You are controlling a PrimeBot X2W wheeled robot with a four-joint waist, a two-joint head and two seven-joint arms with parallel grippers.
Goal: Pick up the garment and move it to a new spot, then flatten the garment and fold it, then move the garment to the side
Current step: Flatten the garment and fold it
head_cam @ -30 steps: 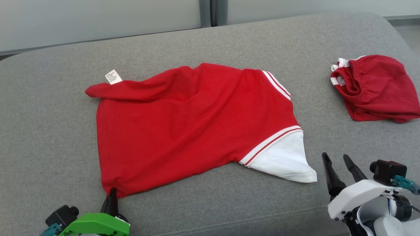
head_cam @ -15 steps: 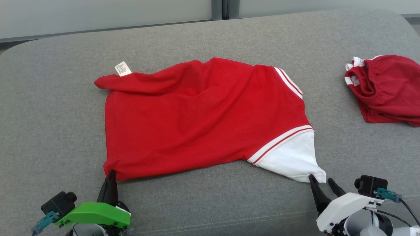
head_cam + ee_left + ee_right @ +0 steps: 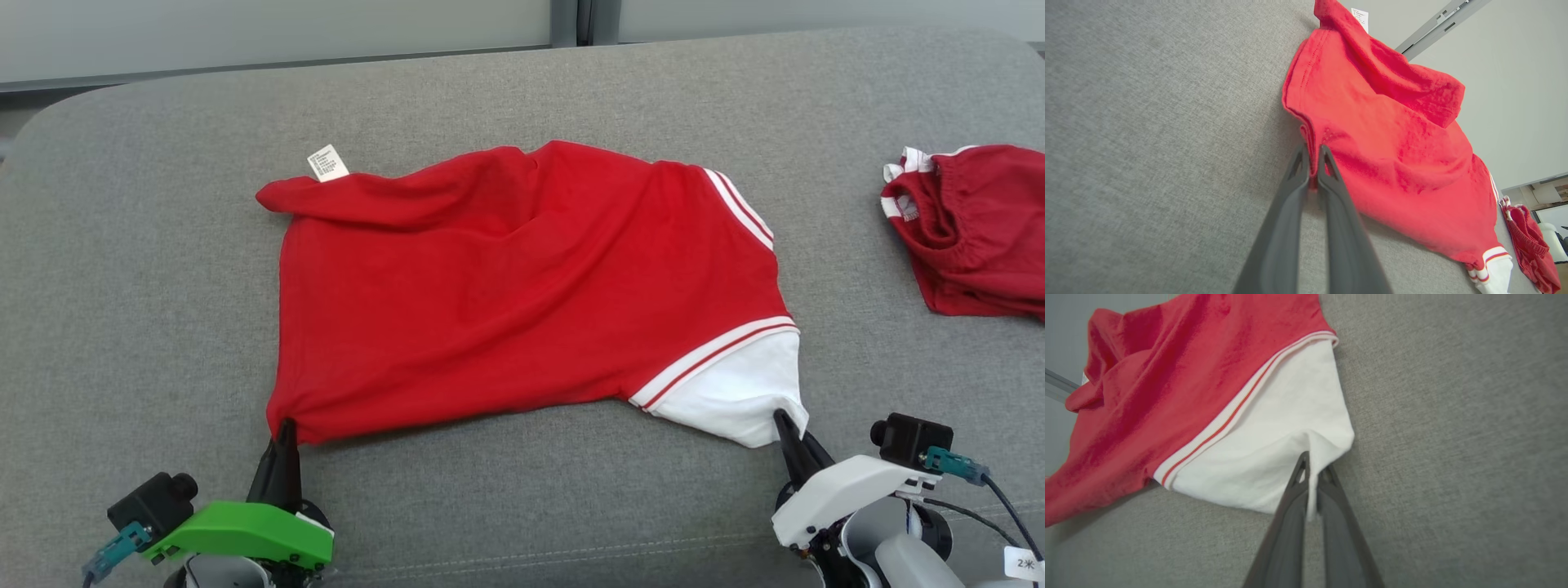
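Shirt (image 3: pixel 522 286) lies crosswise ahead of me — left claw (image 3: pixel 285 428) pinching its red corner | right claw (image 3: pixel 789 423) pinching white corner | both equally near.

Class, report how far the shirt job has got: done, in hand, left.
Done: the red shirt lies spread on the grey cushion. In hand: the left gripper pinches its red hem corner and the right gripper its white sleeve, apparently for flattening; the far edge is rumpled. Left: folding, then moving it aside.
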